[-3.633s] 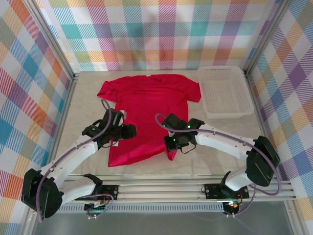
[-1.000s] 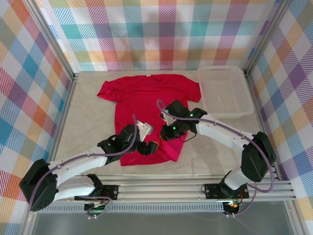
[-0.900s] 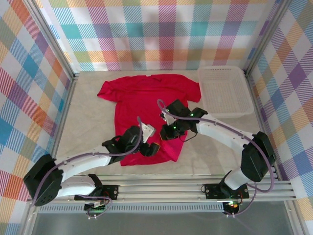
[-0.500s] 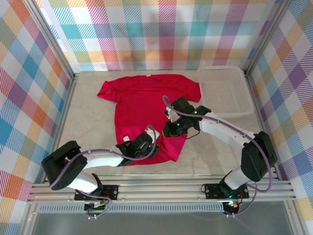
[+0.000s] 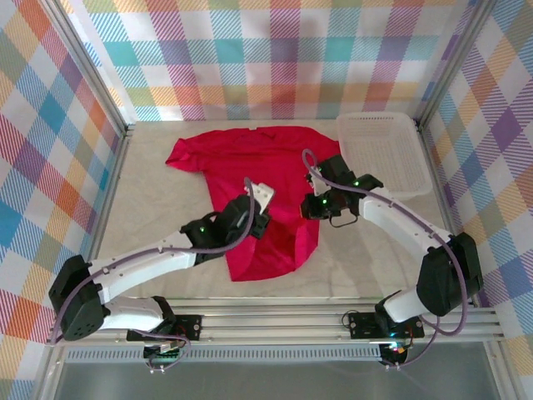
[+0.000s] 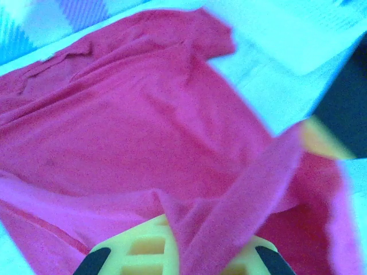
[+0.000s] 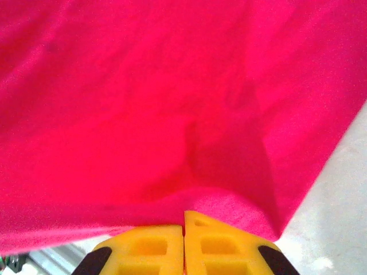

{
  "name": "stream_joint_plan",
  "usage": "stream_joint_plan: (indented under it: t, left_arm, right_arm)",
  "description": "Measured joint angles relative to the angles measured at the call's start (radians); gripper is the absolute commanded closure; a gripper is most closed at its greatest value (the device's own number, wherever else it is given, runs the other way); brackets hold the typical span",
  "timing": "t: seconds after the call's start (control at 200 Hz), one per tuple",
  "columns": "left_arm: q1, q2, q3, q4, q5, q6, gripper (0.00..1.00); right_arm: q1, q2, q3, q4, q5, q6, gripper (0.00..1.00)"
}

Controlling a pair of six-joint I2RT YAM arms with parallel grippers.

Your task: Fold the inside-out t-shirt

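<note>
The inside-out t-shirt [image 5: 241, 158] is plain red, its shoulders and sleeves flat on the table toward the back. Its lower part is lifted and drawn narrow between both arms. My left gripper [image 5: 265, 215] is shut on a fold of the hem; in the left wrist view the t-shirt [image 6: 126, 114] runs up between the left gripper's [image 6: 192, 240] yellow fingers. My right gripper [image 5: 313, 206] is shut on the right side edge; in the right wrist view the t-shirt [image 7: 143, 86] hangs from the closed right gripper [image 7: 184, 215].
A white plastic basket [image 5: 383, 154] stands at the back right, close behind the right arm, and shows as a pale basket [image 6: 298, 34] in the left wrist view. Plaid walls enclose the table on three sides. Bare tabletop [image 5: 150, 200] lies left of the shirt.
The left gripper has shut on the hem and lifted it toward the back. The right gripper moved right and back with its edge. The shirt's lower part has risen and bunched narrower.
</note>
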Motion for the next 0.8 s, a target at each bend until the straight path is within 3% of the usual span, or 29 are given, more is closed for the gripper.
stream_joint_plan:
  t: [0.17,0.375,0.63,0.8]
  left_arm:
    - [0.000,0.167,0.203,-0.160,0.133,-0.129,1.00]
    - [0.019,0.223,0.245,-0.229,0.188,-0.179,1.00]
    - [0.195,0.229,0.340,-0.324,0.275,-0.142,1.00]
    - [0.242,0.230,0.487,-0.436,0.304,-0.125,1.00]
  right_arm:
    - [-0.090,0.074,0.131,-0.017,0.076,-0.037,1.00]
    - [-0.098,0.187,0.301,-0.077,0.127,-0.060,1.00]
    - [-0.082,0.257,0.357,-0.129,0.246,-0.078,1.00]
    - [-0.104,0.256,0.501,-0.163,0.368,-0.097,1.00]
